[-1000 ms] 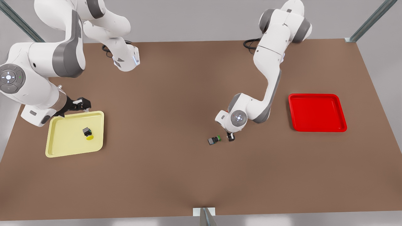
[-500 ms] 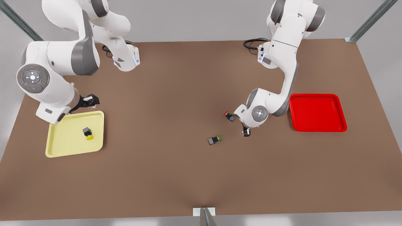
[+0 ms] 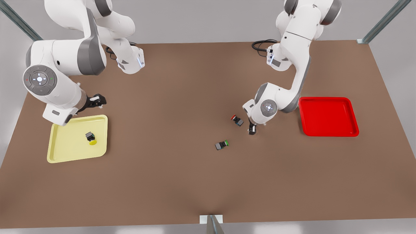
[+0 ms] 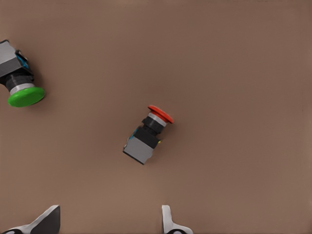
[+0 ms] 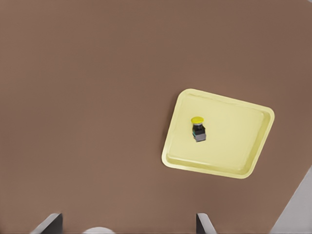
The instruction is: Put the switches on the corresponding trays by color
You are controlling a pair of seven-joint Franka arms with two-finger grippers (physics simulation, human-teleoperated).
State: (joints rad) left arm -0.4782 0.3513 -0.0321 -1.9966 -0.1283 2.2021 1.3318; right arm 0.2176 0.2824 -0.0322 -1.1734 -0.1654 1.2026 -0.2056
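Yellow switch (image 3: pixel 90 137) in yellow tray (image 3: pixel 61 149)

Open brown table around the switches
Green-capped black-and-grey push-button switch (image 3: pixel 222 145) lies near red-capped switch (image 3: pixel 237 120); bare tabletop (image 3: pixel 182 175) surrounds both.

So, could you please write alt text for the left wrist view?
A red-capped switch lies on its side on the brown table, a green-capped switch apart from it. The left claw hangs open above them.

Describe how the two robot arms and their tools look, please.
Both arms have glossy white shells with grey bands at the joints and a round grey cap with small lights near the wrist. Black cables coil at each base. The left tool and the right tool are black, and their fingertips look pale and dark grey in the wrist views.
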